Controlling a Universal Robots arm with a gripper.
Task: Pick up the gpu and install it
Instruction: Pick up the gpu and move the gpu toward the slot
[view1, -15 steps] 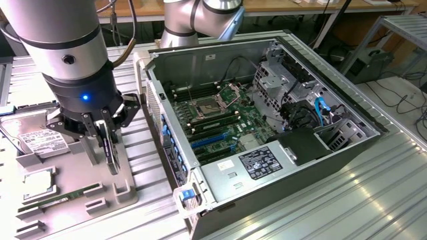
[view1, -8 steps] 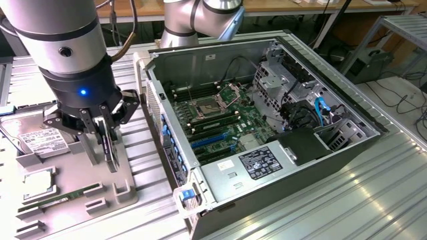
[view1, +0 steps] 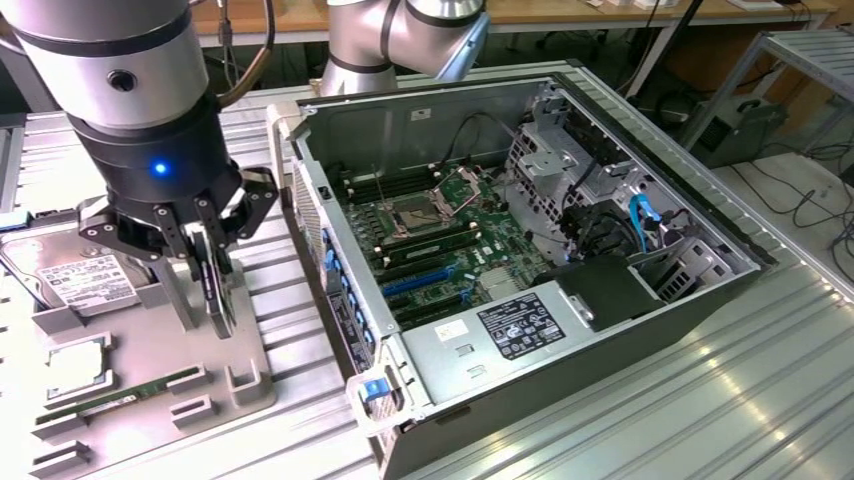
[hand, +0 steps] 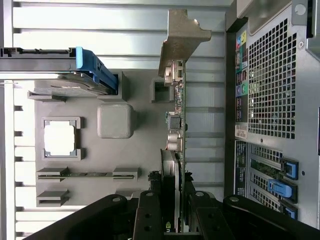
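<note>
Above the grey plastic parts tray (view1: 247, 395), the black gripper (view1: 200, 248) clamps the thin green-and-black gpu (view1: 216, 290), which stands upright and edge-on beside the open black computer case (view1: 601, 400). This looks like the pick-up step; the card is not yet installed.

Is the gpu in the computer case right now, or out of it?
Out. The gripper is shut on the gpu, held on edge at the grey parts tray, beside the open case.

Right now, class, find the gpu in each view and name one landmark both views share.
Exterior view: the gpu stands edge-on in the gripper, over the grey tray, at the exterior view's left.
Wrist view: the gpu lies edge-on between the grey tray and the computer case.
Shared landmark: the grey tray.
</note>
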